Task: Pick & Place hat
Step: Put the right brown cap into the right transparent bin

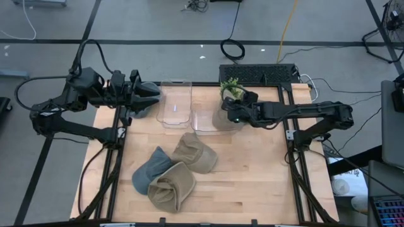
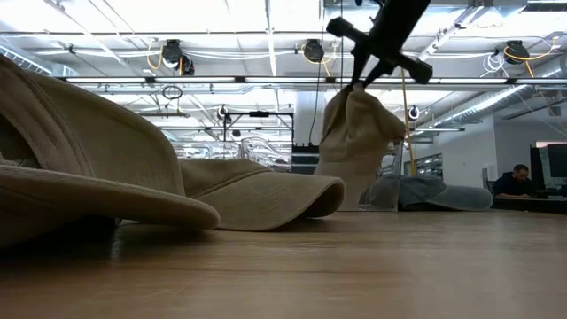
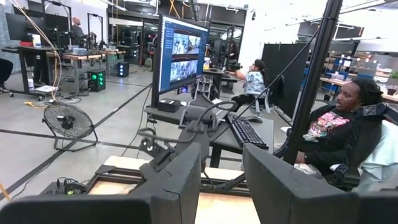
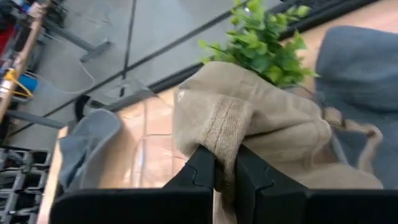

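Step in hand: the right hand [image 1: 235,115] is clamped on a tan hat [image 4: 249,118], pinching a fold of its cloth, and holds it in the air at the far side of the table [image 1: 252,183].
Held hat's place: it hangs clear of the wood, just beside the plant [image 1: 230,88] and over the nearer clear bin [image 1: 203,120].
Left hand: the left hand [image 3: 221,180] is at the far left corner with its fingers partly open and nothing between them; it waits.
Done so far: by my reading, the pick of this hat is made. A grey hat [image 4: 354,62] already lies below and beyond the held one, seemingly at the bin, though I cannot tell whether it sits inside.
Left to do: the held hat is not yet set down. Three more hats lie loose at the near middle of the table, so I judge the job well short of finished.
Tan hats: three, with one held and two on the table [image 1: 194,152] [image 1: 170,186].
Grey hats: three as far as I can see, namely a blue-grey one [image 1: 150,169] touching the front tan hat, one by the left hand [image 1: 142,108], and the one near the bin.
Clear bins: two, side by side; the far bin [image 1: 175,102] looks empty.
Plants: one.
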Motion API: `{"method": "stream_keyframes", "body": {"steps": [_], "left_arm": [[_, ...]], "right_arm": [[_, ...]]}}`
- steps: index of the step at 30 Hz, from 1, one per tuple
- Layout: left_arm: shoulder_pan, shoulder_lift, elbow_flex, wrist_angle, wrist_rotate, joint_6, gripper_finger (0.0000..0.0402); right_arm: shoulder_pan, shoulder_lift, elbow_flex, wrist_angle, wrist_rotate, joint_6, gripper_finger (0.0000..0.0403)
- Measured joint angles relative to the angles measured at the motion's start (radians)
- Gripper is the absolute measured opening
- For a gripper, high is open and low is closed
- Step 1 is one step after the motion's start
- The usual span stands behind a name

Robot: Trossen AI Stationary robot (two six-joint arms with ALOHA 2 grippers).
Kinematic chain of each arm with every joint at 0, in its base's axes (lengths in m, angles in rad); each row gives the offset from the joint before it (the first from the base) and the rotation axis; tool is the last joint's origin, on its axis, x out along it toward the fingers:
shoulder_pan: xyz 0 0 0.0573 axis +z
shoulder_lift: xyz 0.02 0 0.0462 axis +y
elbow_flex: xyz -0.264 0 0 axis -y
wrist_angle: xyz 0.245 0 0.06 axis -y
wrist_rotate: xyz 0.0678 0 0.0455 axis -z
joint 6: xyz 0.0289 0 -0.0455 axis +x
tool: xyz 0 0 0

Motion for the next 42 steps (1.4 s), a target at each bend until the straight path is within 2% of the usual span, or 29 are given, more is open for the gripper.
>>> {"method": "stream_keyframes", "body": {"steps": [8, 16, 21, 27, 35, 42], "left_arm": [[0.000, 0.000, 0.000, 0.000, 0.000, -0.004, 0.0127], [0.000, 0.000, 0.000, 0.000, 0.000, -0.002, 0.0127], [0.000, 0.000, 0.000, 0.000, 0.000, 0.001, 0.0127], [0.000, 0.000, 0.000, 0.000, 0.001, 0.008, 0.0127], [0.000, 0.000, 0.000, 0.000, 0.001, 0.052, 0.0127], [0.000, 0.000, 0.000, 0.000, 0.002, 0.054, 0.0127]], "right_arm": [[-0.030, -0.031, -0.074, -0.021, -0.028, 0.058, 0.0011], [-0.019, -0.045, -0.077, 0.033, -0.059, 0.096, 0.0011], [-0.017, -0.046, -0.077, 0.161, -0.077, 0.084, 0.0011], [-0.029, -0.046, -0.092, 0.212, -0.081, 0.106, 0.0011], [-0.028, -0.045, -0.209, 0.531, -0.108, 0.123, 0.0011], [-0.015, -0.045, -0.273, 0.370, -0.153, 0.233, 0.0011]]}}
